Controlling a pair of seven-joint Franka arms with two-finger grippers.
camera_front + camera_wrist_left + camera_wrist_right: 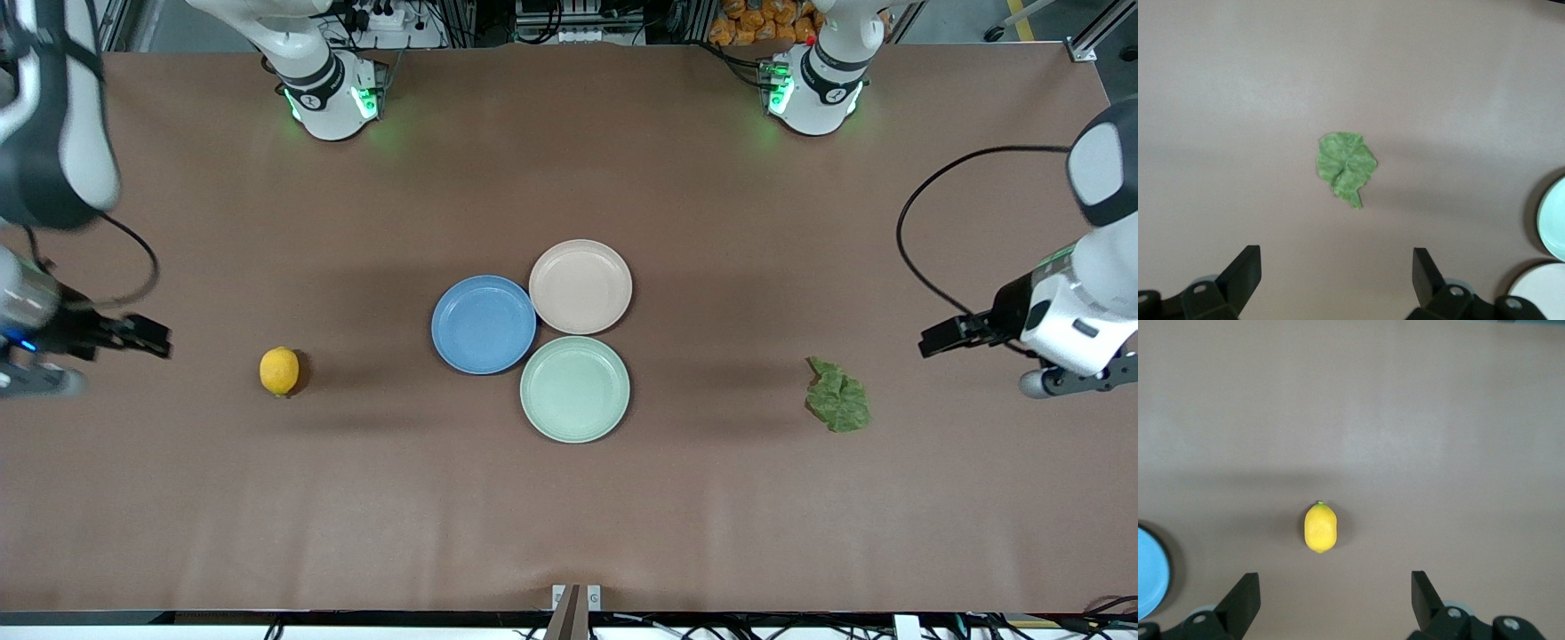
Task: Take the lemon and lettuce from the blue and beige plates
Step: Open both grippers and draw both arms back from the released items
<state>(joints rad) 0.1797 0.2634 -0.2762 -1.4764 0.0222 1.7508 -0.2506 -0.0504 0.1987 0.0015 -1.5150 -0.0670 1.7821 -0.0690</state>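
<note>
The lemon (279, 371) lies on the bare table toward the right arm's end, off the plates. It also shows in the right wrist view (1320, 527). The lettuce (837, 396) lies flat on the table toward the left arm's end and shows in the left wrist view (1345, 166). The blue plate (484, 324) and the beige plate (581, 286) sit mid-table, touching, both bare. My right gripper (40, 380) (1336, 581) hangs open over the table near the lemon. My left gripper (1080, 378) (1338, 257) hangs open over the table near the lettuce. Both are empty.
A mint-green plate (575, 388) sits against the other two plates, nearer the front camera, also bare. Its rim shows in the left wrist view (1555, 220), beside the beige plate's rim (1541, 293). The blue plate's rim shows in the right wrist view (1148, 570).
</note>
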